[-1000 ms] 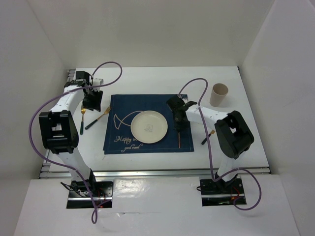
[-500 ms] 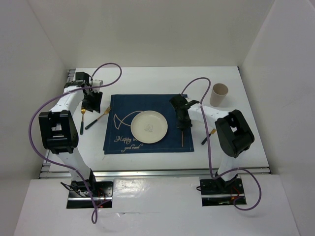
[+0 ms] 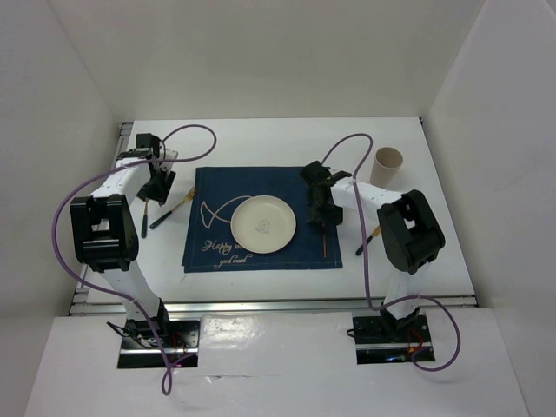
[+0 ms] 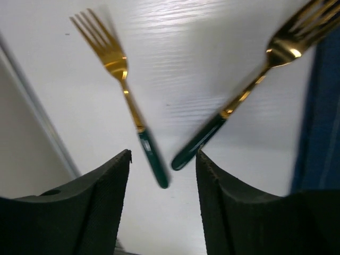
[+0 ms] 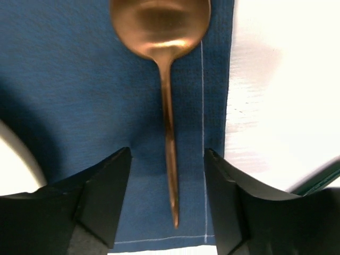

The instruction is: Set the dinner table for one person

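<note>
At 9 o'clock from the plate (image 3: 262, 224), the left gripper (image 4: 162, 156) hangs over a left fork (image 4: 127, 93) and a right fork (image 4: 236, 101). Its fingers are spread wide and hold nothing. The two dark handle ends lie very close together, so closing here may pinch both forks at once or knock one away.

The dinner table (image 3: 261, 143) lies flat under everything, with the blue mat (image 3: 204, 178) and the plate in its middle.

At 3 o'clock, the right gripper (image 5: 166, 154) hangs over a spoon (image 5: 166, 106), fingers apart and not touching it. The spoon is thin and flat, near the mat's edge. Closing low may grab the cloth too and drag the plate. A cup (image 3: 387, 167) stands at 2 o'clock, well apart.
</note>
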Motion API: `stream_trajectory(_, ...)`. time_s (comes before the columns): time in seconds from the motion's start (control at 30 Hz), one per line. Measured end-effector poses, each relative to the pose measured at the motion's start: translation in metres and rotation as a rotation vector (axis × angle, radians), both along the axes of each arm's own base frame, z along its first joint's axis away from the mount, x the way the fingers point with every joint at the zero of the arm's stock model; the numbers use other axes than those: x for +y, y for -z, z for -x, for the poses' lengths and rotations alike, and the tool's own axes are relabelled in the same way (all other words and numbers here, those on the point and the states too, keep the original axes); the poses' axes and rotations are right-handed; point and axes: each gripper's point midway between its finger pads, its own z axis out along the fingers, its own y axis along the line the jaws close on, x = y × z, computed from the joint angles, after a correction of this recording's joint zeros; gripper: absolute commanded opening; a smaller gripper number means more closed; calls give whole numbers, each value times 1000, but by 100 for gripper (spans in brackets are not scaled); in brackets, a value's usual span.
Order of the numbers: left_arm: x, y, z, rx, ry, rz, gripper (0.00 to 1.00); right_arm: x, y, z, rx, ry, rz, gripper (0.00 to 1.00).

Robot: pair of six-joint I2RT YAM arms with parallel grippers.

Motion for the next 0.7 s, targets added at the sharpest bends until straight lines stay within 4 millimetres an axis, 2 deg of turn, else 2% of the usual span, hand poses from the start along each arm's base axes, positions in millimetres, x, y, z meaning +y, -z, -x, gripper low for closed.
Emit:
stream_trajectory(0.1, 16, -5, -3, -6, 10, -86, 63, 6, -12, -7, -19, 7, -26, 73)
stream_trajectory(0.17, 26, -13, -7, -3, -3, -122, 64, 13, -25, -11, -44, 10, -63, 89)
stream_trajectory(0.23, 36, -24, -19, -26, -25, -154, 66, 20, -41, -16, -75, 0, -103, 99)
stream_trajectory(0.37, 50, -36, -45, -43, -58, -196, 66, 33, -79, -26, -150, -36, -184, 99)
stream_trajectory(0.5, 57, -16, -45, 25, -67, -204, 66, 44, -108, -39, -204, -75, -225, 99)
stream_trajectory(0.63, 58, 15, -26, 142, -69, -141, 66, 51, -123, -51, -217, -91, -229, 99)
stream_trajectory(0.7, 60, 24, -19, 174, -79, -113, 66, 53, -125, -56, -221, -91, -230, 99)
